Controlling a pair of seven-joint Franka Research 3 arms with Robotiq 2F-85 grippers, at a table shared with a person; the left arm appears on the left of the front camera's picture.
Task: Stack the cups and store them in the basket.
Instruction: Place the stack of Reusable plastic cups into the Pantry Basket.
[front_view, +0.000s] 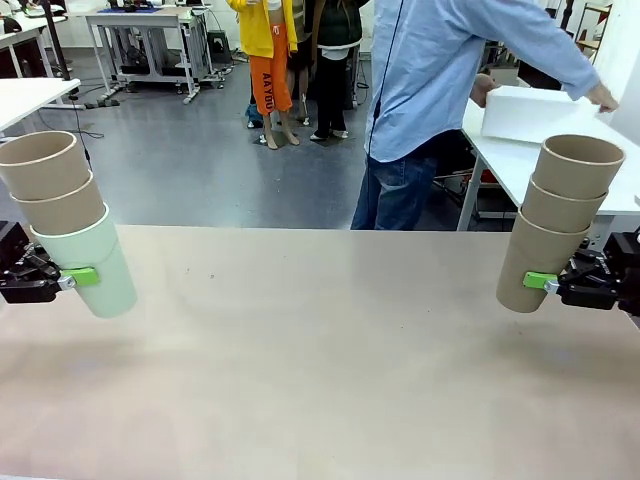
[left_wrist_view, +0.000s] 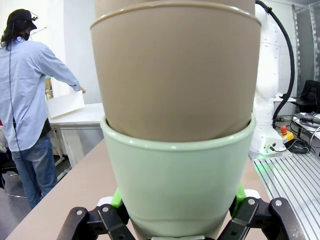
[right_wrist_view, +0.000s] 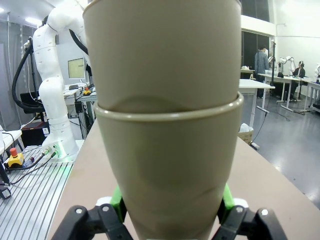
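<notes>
The left gripper (front_view: 82, 276) clamps a mint cup (front_view: 98, 262) with 2 tan cups (front_view: 50, 180) nested inside. The right gripper (front_view: 545, 283) clamps a stack of 3 tan cups (front_view: 560, 215), and both stacks are tilted over the tan table (front_view: 320, 360). Beyond, a person (front_view: 440, 70) handles the white basket (front_view: 535, 112) on a white side table (front_view: 500, 152).

A robotics lab: white robot arm (right_wrist_view: 51, 85), emergency-stop button (right_wrist_view: 14, 156), far work tables (front_view: 135, 18), grey floor (front_view: 200, 160).
</notes>
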